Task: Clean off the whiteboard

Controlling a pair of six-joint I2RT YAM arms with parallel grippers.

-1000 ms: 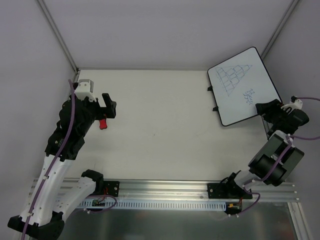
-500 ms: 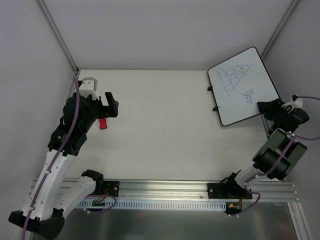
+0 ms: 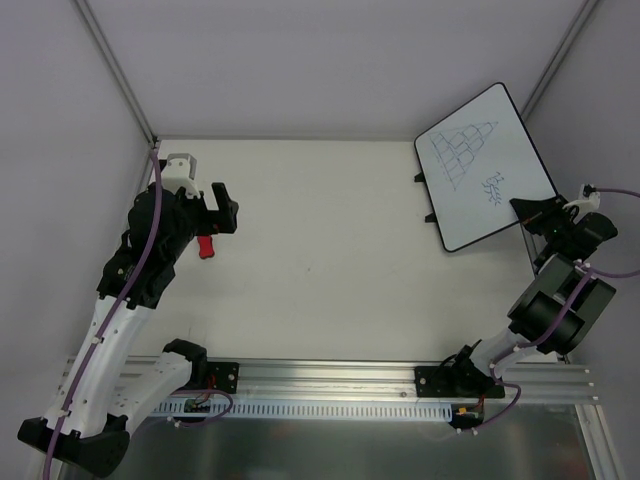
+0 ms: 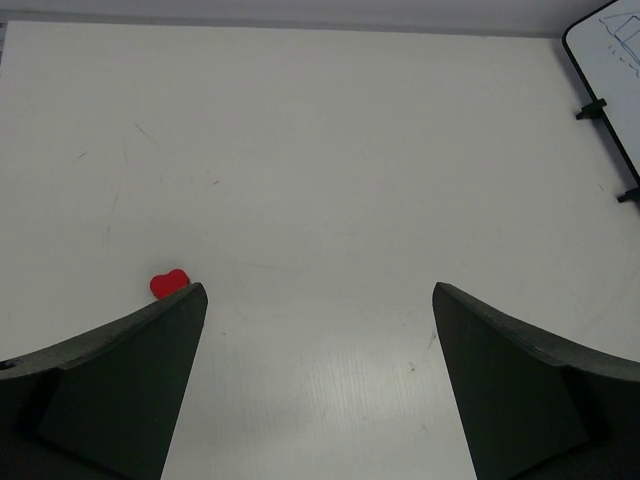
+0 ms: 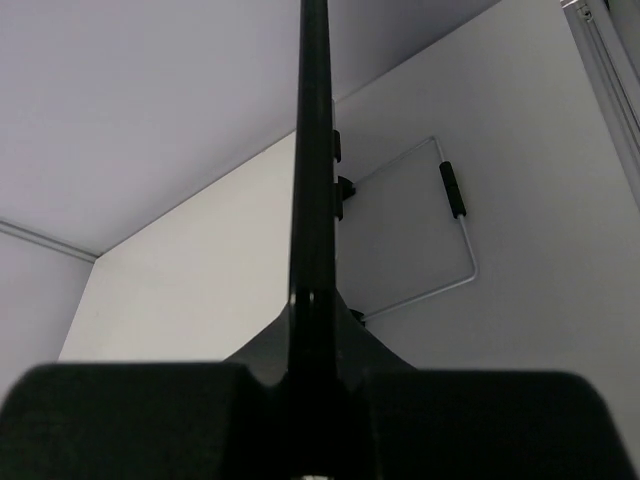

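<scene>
The whiteboard (image 3: 485, 165), white with a thin black rim and dark pen drawings, lies tilted at the far right of the table. My right gripper (image 3: 528, 210) is shut on its near right edge. In the right wrist view the whiteboard (image 5: 315, 150) shows edge-on as a black line running up from the right gripper (image 5: 315, 310), whose jaws clamp it. My left gripper (image 3: 218, 208) hangs open over the left side of the table, high above a small red eraser (image 3: 206, 246). The left wrist view shows the eraser (image 4: 168, 284) peeking past the left finger (image 4: 120, 380), with nothing inside the left gripper (image 4: 320, 300).
Grey enclosure walls (image 3: 60, 120) stand close on the left, the back and the right. A wire stand (image 5: 455, 250) with a black sleeve shows beside the board's edge. Two black clips (image 3: 425, 198) stick out of the board's left edge. An aluminium rail (image 3: 330, 375) runs along the near side.
My right gripper has shut on the whiteboard's edge, and the board has shifted slightly up and away. The left arm moved a little forward a second ago and is now still.
</scene>
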